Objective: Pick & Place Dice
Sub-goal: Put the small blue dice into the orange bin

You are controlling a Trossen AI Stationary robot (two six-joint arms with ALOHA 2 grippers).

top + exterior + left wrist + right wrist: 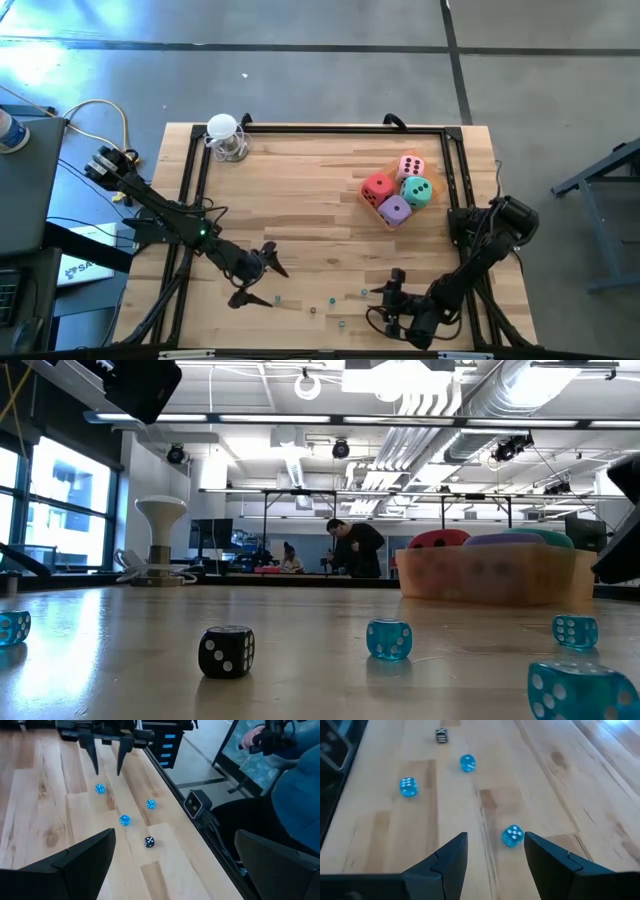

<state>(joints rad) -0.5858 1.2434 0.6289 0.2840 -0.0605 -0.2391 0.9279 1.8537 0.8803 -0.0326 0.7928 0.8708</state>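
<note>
Along the near edge of the table (300, 190) lie little hard-looking dice, clear blue ones and one black die (149, 841). They look light, slick and quick to roll or skitter, so I'd pinch one square across two flat faces. The right gripper (496, 840) hangs low with its jaws about half spread and empty. A small blue die (512, 836) sits just ahead of the gap, toward one finger. The left gripper (262, 282) waits close by, spread as wide as it goes and holding nothing. The table edge is close behind them, so a nudged die could drop off. Farther back the wood lies bare, then the big soft-looking dice (395, 190) crowd together in an orange tray (480, 580) near the right black rail (458, 170).
</note>
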